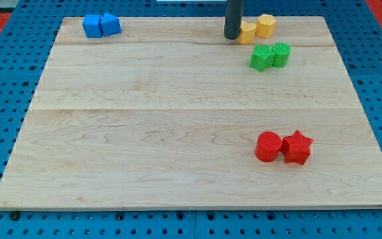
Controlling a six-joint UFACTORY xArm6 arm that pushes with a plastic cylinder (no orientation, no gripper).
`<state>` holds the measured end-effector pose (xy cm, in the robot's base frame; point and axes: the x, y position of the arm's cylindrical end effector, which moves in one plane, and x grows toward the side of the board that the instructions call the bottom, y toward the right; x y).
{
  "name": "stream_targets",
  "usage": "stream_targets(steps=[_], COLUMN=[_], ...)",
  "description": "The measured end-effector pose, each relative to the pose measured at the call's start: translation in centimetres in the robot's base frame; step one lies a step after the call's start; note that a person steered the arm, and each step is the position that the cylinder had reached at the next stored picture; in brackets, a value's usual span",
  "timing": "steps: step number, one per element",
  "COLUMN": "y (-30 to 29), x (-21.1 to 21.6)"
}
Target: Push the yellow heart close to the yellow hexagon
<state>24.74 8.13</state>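
My tip (233, 37) touches yellow heart (247, 32), beside yellow hexagon (266, 25)

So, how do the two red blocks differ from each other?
Shape: the red cylinder is round with a flat top, while the red star has points. Place: the cylinder is toward the view's left and the star toward the view's right. Outline: the cylinder's edge is smooth and the star's is notched. Both share one red colour, look about equally tall, sit side by side touching, and lie far from my tip.
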Motion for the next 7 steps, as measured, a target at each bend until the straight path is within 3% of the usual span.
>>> stream_targets(steps=[7], y=[-1.2], x=[1.3])
